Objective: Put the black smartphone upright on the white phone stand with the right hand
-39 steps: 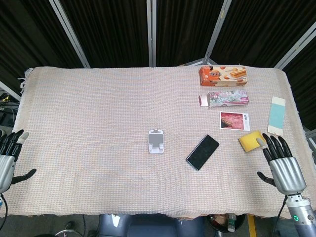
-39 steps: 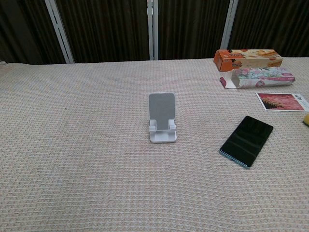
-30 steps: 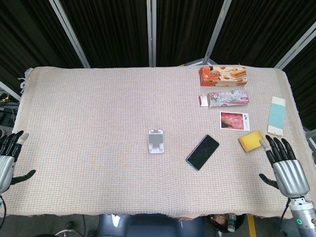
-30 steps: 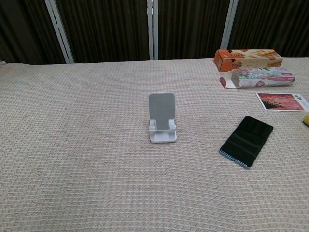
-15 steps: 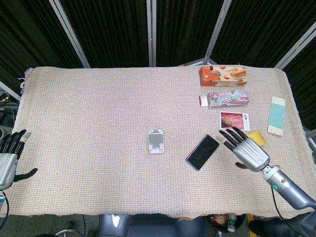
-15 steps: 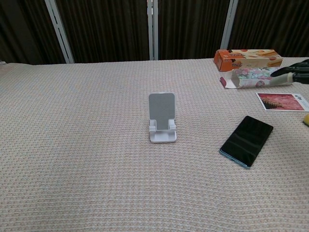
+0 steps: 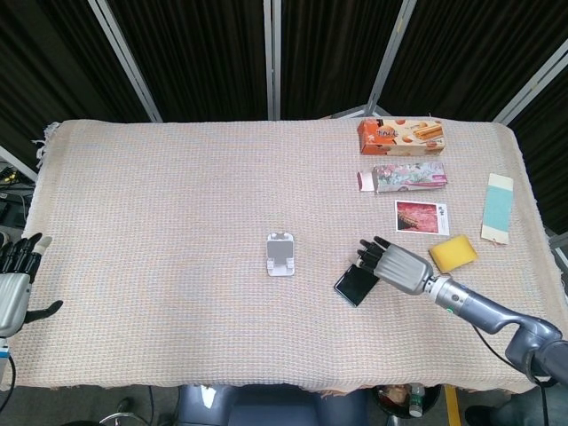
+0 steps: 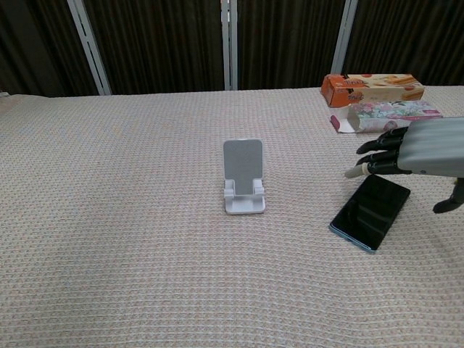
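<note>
The black smartphone (image 7: 354, 285) (image 8: 370, 211) lies flat on the beige cloth, right of the white phone stand (image 7: 280, 255) (image 8: 243, 176), which stands upright with nothing on it. My right hand (image 7: 398, 264) (image 8: 417, 150) hovers over the phone's far end, fingers spread and pointing left toward the stand, holding nothing. In the head view it hides the phone's upper part. My left hand (image 7: 12, 288) stays at the table's front left edge, fingers apart and empty.
An orange box (image 7: 400, 135), a floral box (image 7: 408, 177) and a photo card (image 7: 422, 216) lie at the back right. A yellow sponge (image 7: 453, 252) sits just right of my right hand, a pale blue strip (image 7: 498, 207) near the right edge.
My right hand has swept left from the table's front right corner, past the yellow sponge, to above the phone's far end. The phone and stand have not moved.
</note>
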Controlling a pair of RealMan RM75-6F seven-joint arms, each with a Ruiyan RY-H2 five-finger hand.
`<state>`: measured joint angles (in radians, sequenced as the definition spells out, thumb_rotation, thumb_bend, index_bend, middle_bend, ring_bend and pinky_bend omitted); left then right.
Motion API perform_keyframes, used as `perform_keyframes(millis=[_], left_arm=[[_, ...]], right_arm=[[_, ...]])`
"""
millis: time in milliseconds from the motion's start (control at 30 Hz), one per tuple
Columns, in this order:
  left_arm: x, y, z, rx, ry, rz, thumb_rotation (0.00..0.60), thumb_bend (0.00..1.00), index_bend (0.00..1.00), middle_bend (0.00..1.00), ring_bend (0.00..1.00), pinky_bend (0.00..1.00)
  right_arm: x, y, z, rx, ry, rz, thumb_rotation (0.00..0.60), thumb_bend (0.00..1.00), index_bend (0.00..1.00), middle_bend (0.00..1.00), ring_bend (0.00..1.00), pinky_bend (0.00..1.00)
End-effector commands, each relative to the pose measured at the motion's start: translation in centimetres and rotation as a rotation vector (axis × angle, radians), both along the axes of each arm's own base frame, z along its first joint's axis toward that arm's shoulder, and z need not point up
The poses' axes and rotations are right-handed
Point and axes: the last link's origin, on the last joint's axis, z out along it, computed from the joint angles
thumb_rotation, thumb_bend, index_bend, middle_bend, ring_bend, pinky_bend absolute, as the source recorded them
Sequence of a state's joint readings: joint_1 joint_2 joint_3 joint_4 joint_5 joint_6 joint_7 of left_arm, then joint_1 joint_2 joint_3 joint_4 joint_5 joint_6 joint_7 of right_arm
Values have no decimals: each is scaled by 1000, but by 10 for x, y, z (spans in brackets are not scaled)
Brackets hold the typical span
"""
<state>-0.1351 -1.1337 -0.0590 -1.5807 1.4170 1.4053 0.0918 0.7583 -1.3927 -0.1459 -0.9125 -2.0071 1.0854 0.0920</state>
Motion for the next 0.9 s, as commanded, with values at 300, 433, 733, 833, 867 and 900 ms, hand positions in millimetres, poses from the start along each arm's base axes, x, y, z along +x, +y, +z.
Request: perform_keyframes(millis=[300, 433, 733, 833, 867, 900], left_arm=[[-3, 2, -3, -3, 9, 17, 600, 0, 0, 0, 0, 0], [-4, 3, -5, -6, 17, 21, 600, 0, 0, 0, 0, 0], [-4, 3, -7, -6, 25, 26, 600, 0, 0, 0, 0, 0], [-4, 3, -7, -7, 25, 28, 600, 0, 0, 0, 0, 0], [-5, 3, -8, -8, 26, 29, 600, 0, 0, 0, 0, 0], [-4, 4, -8, -8, 25, 29, 600, 0, 0, 0, 0, 0]], right_arm=[[-3, -7, -26, 51, 52, 55, 600, 60, 119, 180, 115, 217], [-2, -7, -32, 59, 43, 73, 600, 59, 118, 180, 116, 218], [-5, -8, -40, 60, 61, 102, 600, 59, 134, 177, 117, 219], [-7, -8, -41, 62, 62, 95, 600, 78, 182, 195, 134, 227], [-8, -8, -42, 62, 60, 97, 600, 89, 211, 211, 149, 232], [-7, -8, -42, 62, 55, 103, 600, 109, 264, 247, 183, 242]])
